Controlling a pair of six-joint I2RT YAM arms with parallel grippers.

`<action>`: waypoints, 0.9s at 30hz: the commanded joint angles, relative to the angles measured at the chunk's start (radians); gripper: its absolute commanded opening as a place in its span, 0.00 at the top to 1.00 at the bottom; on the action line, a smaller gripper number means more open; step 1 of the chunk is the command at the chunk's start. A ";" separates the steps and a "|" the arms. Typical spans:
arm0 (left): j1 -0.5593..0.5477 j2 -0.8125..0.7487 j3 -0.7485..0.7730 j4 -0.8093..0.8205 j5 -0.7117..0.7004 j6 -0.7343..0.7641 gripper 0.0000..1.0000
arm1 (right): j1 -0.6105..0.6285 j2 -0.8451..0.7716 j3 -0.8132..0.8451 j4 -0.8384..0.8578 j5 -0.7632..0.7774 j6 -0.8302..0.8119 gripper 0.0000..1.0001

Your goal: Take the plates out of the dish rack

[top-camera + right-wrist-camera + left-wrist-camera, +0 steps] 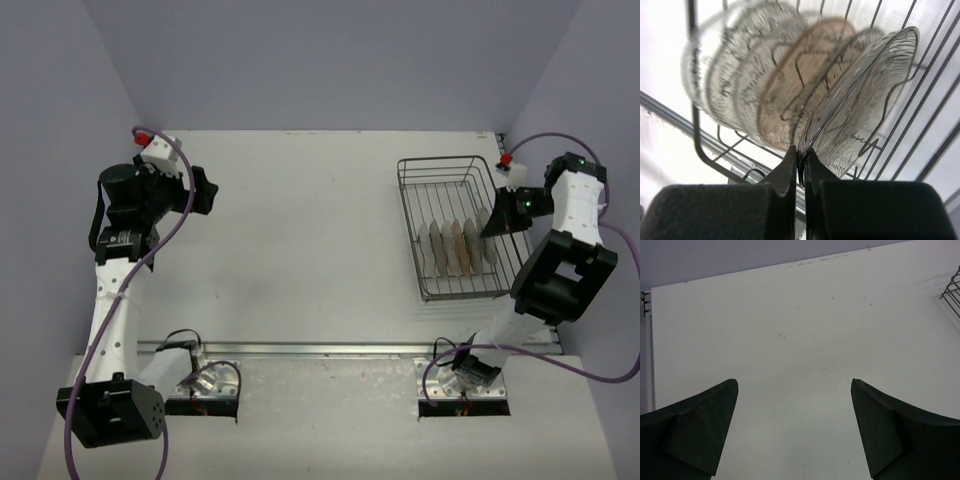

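Note:
The silver wire dish rack (420, 175) stands at the right of the table. Several small plates (452, 248) stand upright in a row in its near half. My right gripper (493, 222) is at the rack's right side, shut on the rim of the rightmost, translucent clear plate (862, 95). In the right wrist view the fingers (801, 160) pinch that rim, with a tan-beige plate (805, 75) and pale plates behind it. My left gripper (205, 190) is open and empty over bare table at the far left, far from the rack.
A corner of the rack (952, 290) shows at the right edge of the left wrist view. Purple walls close the table at the back and both sides. A metal rail (330, 348) runs along the near edge by the arm bases.

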 commanded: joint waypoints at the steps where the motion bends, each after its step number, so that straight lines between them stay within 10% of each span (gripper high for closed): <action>1: -0.006 -0.022 0.006 0.037 0.009 -0.011 0.06 | -0.016 -0.002 0.179 -0.168 -0.145 -0.032 1.00; 16: -0.008 -0.024 0.014 0.049 0.121 -0.070 0.08 | 0.031 -0.083 0.385 -0.118 -0.313 0.034 1.00; 27: -0.127 0.079 0.161 -0.089 0.141 -0.082 0.10 | 0.831 -0.353 0.028 0.492 0.391 0.027 1.00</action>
